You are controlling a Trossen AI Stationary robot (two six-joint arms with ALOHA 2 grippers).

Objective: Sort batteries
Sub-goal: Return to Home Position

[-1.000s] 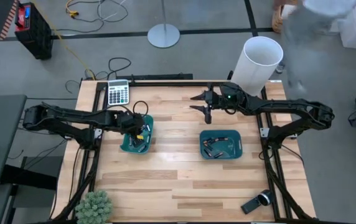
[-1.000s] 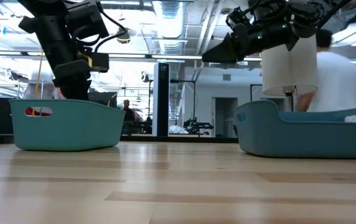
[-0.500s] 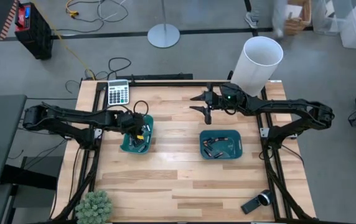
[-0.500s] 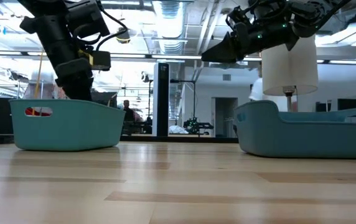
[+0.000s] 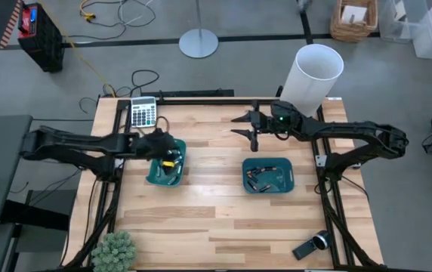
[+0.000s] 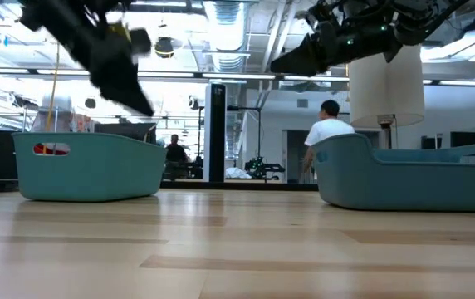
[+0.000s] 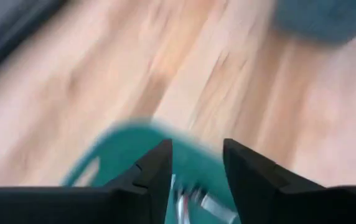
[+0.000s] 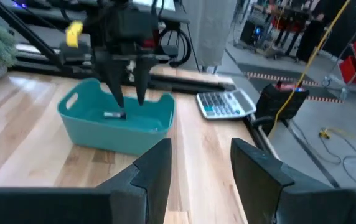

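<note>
Left gripper (image 7: 196, 146): parted, empty, hung above left teal tray (image 5: 152, 181). Right gripper (image 8: 199, 147): parted, empty, stood beyond right teal tray (image 5: 245, 178). Step judged homing; next called for retracting clear of rims.

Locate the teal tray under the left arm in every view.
High view: teal tray left of centre, under the left arm.
Low view: at the picture's left.
Left wrist view: just beyond its own fingers.
Right wrist view: across the table, near the calculator.
Shared landmark: the open left pincer over it; the right pincer hovers mid-table.
</note>
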